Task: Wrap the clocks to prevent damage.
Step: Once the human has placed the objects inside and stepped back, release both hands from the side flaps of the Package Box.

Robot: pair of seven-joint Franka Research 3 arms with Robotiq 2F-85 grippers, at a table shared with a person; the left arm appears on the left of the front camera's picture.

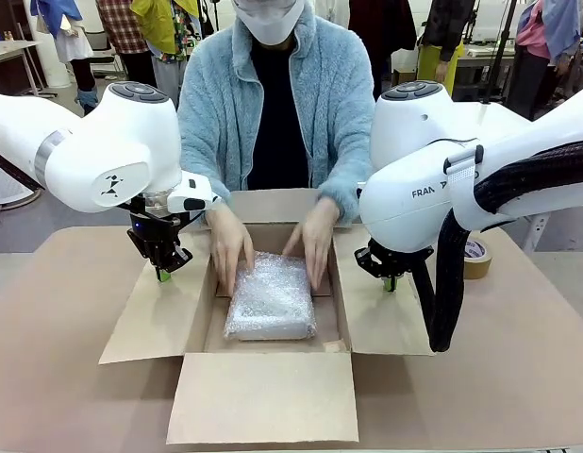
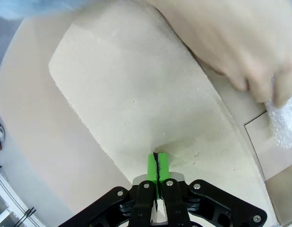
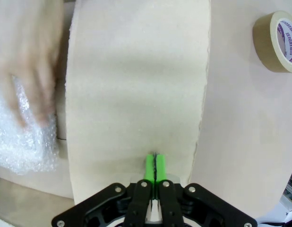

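Matte brown table [image 1: 65, 377], wide and flat, under an open cardboard box [image 1: 263, 401] with its flaps folded outward. Near the right edge, just beyond the box's right flap, a brown tape roll [image 1: 477, 257] lying flat. Past the far side, a busy workroom: more tables, dressed mannequins, grey floor. Directly across, a person in a fluffy light-blue jacket, leaning in over the box.

Inside the box, flat on its floor, the wrapped clocks [image 1: 270, 300]: a whitish, rectangular pillow of clear bubble wrap, roughly central between the side walls. On its far end, both of the person's hands, one [image 1: 228, 247] at the picture's left corner and the other [image 1: 315, 241] at the right corner, fingers extended down onto the wrap.

Left arm bent in from the left, wrist aimed straight down, left gripper [image 1: 164, 275] over the left flap near its far edge. Seen from the left wrist, green pads closed flush together with nothing between them, tips at the flap's surface; touching or just above, hard to tell.

Right arm mirrored from the right, right gripper [image 1: 390, 281] pointed down over the right flap, pads likewise pressed together and gripping nothing. Seen from the right wrist, tape roll off to one side on bare table, blurred hand and bubble wrap at the other side.
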